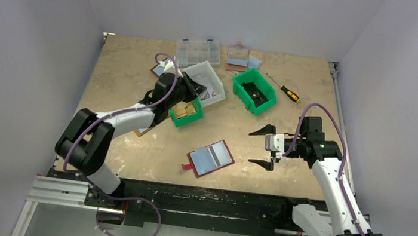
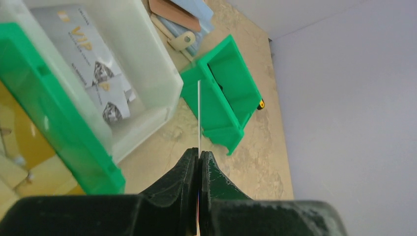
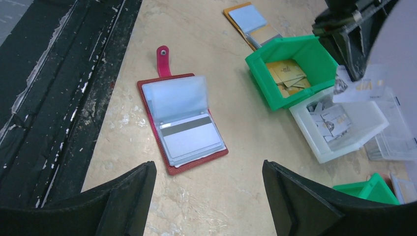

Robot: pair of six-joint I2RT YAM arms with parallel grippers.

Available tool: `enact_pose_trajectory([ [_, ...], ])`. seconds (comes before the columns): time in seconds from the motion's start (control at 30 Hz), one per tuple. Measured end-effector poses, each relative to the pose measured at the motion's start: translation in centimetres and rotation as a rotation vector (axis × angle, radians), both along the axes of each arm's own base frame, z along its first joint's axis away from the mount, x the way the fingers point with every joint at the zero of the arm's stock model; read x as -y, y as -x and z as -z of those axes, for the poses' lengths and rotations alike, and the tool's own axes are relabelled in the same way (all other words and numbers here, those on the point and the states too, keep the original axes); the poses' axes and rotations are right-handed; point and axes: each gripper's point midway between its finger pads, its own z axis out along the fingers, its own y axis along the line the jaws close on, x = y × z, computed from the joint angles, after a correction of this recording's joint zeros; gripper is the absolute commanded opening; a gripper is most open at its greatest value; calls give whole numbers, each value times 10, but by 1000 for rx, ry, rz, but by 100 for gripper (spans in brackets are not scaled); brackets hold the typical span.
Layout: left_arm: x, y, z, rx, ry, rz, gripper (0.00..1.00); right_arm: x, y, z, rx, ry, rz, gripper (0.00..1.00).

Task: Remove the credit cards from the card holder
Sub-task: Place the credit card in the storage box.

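One card [image 3: 360, 89] marked VIP pinched in left claw [image 2: 199, 157] above white bin [image 3: 344, 148].

Bare table [image 1: 121, 77] between holder [image 1: 210, 158] and right gripper [image 1: 263, 146], jaws spread: clear run from the right and from above. Behind holder, blocked by green bin [image 1: 186, 113] touching white bin [image 1: 208, 82]; left gripper [image 2: 199, 156], clamped on card [image 3: 361, 89], hanging above white bin. Second green bin [image 1: 253, 90] and screwdriver [image 1: 283, 88] further back, well apart. Gap between green bins apparently passable; hard to judge.
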Motion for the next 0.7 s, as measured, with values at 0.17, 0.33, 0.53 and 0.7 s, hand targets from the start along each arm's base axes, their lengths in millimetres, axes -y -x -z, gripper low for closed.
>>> enact_pose_trajectory([
  [0.17, 14, -46, 14, -88, -57, -39, 0, 1, -2, 0, 2, -2, 10, 88],
  [0.33, 24, -76, 37, -189, -113, -69, 0, 2, -3, -1, 4, -1, 10, 88],
  [0.53, 23, -93, 65, -279, -181, -109, 0, 2, -3, -1, 4, -1, 12, 88],
  [0.7, 18, -105, 83, -338, -228, -145, 0, 3, -4, 0, 5, -1, 17, 89],
])
